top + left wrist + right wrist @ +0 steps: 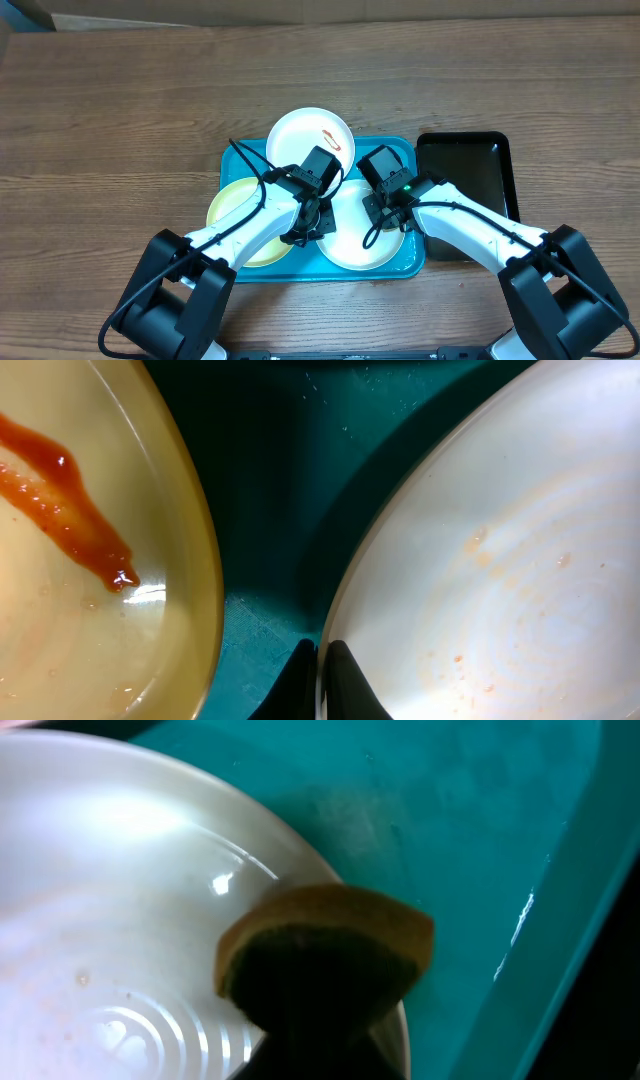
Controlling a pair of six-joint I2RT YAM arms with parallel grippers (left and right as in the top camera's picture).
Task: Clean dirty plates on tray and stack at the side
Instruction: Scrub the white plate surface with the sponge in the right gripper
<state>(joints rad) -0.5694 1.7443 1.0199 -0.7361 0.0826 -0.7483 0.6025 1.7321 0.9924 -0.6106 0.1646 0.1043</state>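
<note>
The turquoise tray (404,152) holds three plates. A white plate (355,248) lies at its near right, and my left gripper (320,660) is shut on that plate's left rim (335,610). Faint orange specks dot its surface (520,560). My right gripper (320,1045) is shut on a yellow sponge (330,935) with a dark scrub face, pressed on the same plate's right edge (120,900). A pale yellow-green plate (230,205) at the left carries a red smear (60,510). Another white plate (303,135) with a red squiggle lies across the tray's far rim.
A black tray (465,180) stands right of the turquoise one, touching its side. Brown wooden table (120,120) spreads to the left and behind. Both arms (470,225) cross over the near half of the tray.
</note>
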